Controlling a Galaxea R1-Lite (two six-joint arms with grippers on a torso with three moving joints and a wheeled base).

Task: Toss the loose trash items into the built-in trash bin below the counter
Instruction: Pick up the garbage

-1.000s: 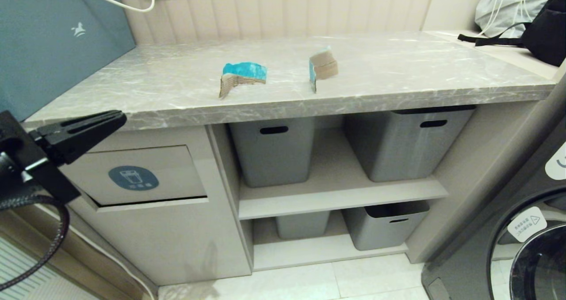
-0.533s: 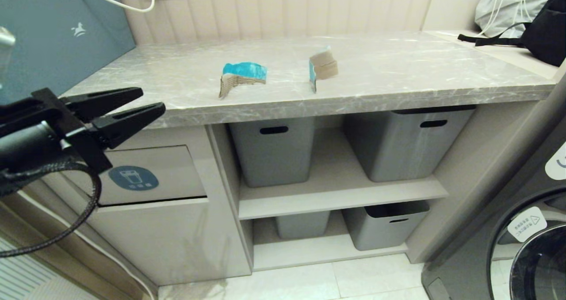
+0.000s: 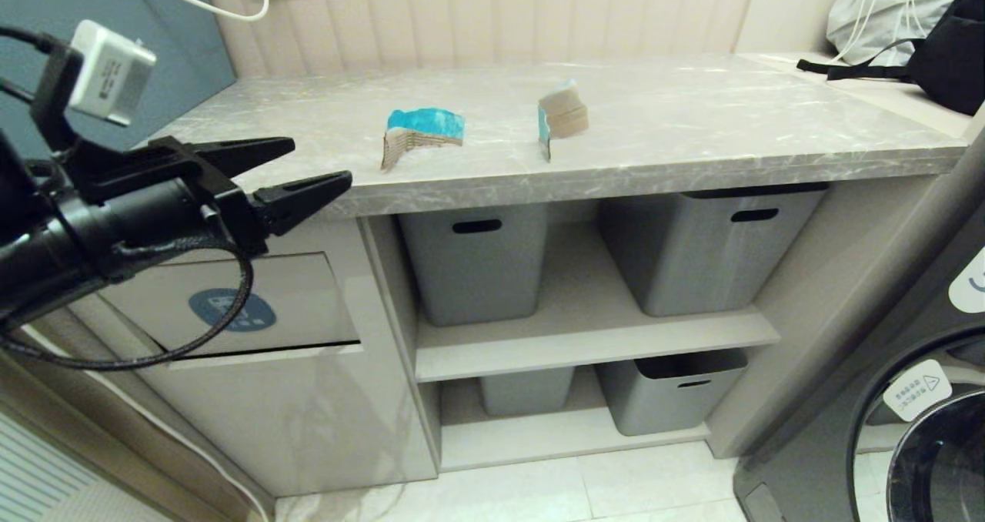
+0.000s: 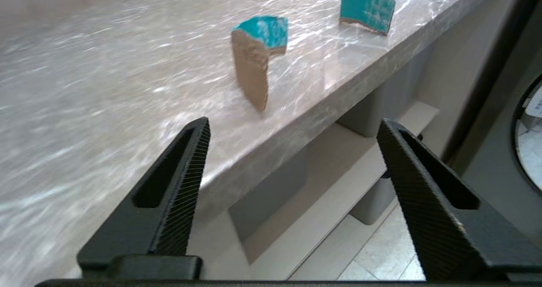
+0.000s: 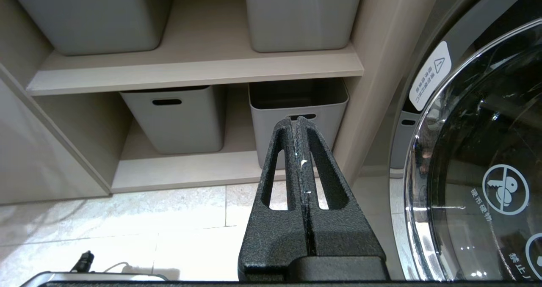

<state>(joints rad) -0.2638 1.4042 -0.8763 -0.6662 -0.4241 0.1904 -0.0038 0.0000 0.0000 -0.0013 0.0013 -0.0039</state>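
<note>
We found the left pincer [image 3: 308, 172] at the left of the head frame, level with the desk's [image 3: 692, 133] front edge, its fingers apart and empty. The nearer cardboard scrap [image 3: 419, 133] lay to its right, near that edge at frame centre, long axis running roughly along it; turquoise face up, brown corrugated flap bent down. A second scrap [image 3: 564, 118] stood further right. The left arm was clearly nearer. The right pincer [image 5: 299, 124] hung low before the shelves, fingers pressed together. The trash bin flap [image 3: 292, 306] sat lower left.
</note>
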